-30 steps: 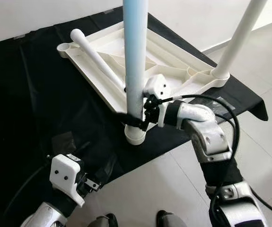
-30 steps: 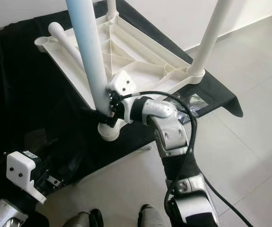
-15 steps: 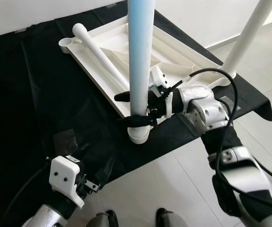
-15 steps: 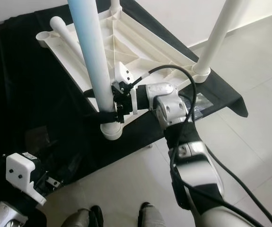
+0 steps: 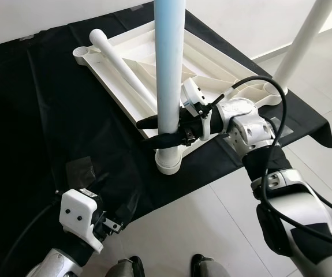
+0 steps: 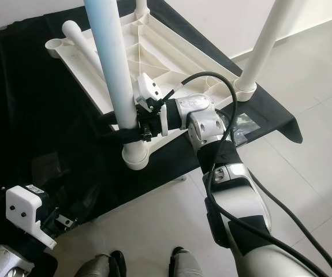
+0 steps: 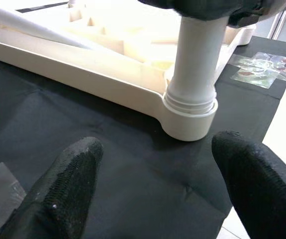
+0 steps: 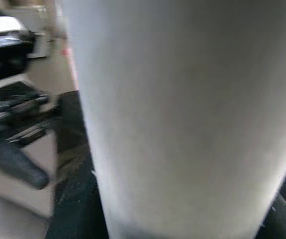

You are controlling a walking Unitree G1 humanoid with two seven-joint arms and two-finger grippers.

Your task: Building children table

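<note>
A plain indoor room, likely a home: pale glossy floor tiles (image 5: 223,231) run to a bare white wall (image 5: 38,17) at 12 o'clock. A black cloth (image 5: 50,115) lies spread over a table at 10 o'clock.

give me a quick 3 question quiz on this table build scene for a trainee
1. True or false: the right gripper is around the upright leg near its base.
2. Which is right about the loose leg? A) it lies across the upturned tabletop; B) it stands in a corner socket; C) it lies on the tiled floor.
3. Fill in: the tabletop rests on a ____ cloth.

Key:
1. True; its fingers sit on either side of the leg, just above the socket.
2. A.
3. black.
</note>
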